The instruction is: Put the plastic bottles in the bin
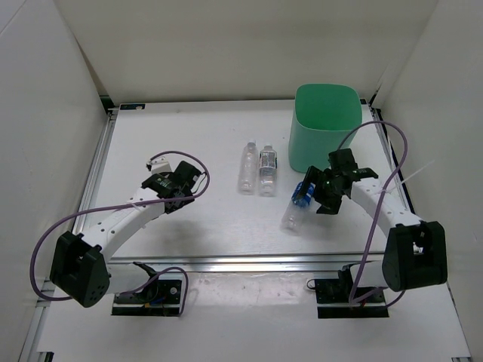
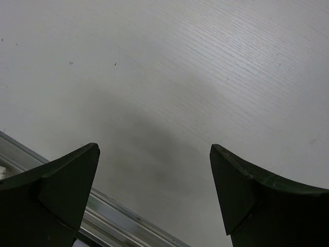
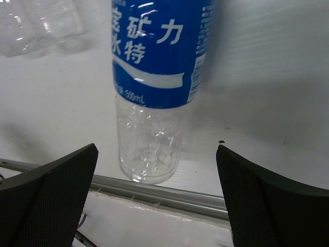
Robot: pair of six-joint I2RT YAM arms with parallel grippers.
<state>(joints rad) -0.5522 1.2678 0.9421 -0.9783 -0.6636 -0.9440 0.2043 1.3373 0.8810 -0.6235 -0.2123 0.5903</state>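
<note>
Toward the upper right of the overhead view, the mint-green bin [image 1: 326, 124] stands upright on the white table [image 1: 196, 132], close to the far edge. Nothing can be made out inside it from this angle.

Two clear bottles [image 1: 256, 169] lie side by side near the middle of the frame, their long sides just beside each other, well apart from both arms. They also show as pale blurred shapes in the upper left of the right wrist view [image 3: 36, 23].

A bottle with a blue label [image 1: 296, 207] lies on the table just below and left of the bin, apart from it. The right pincer [image 1: 317, 197] hangs over this bottle with its jaws spread wide, grasping nothing. Its wrist view shows the label [image 3: 154, 51] at top centre and the clear end of the bottle pointing down toward a metal rail [image 3: 169, 195] at the table's edge. Both fingers [image 3: 56, 190] stand off to either side, not touching the bottle.

At the left of the overhead view, the left pincer [image 1: 181, 181] is held well above bare table, far from every bottle. Its wrist view shows the jaws released wide [image 2: 154, 149], with only white tabletop [image 2: 180, 62] between them.
</note>
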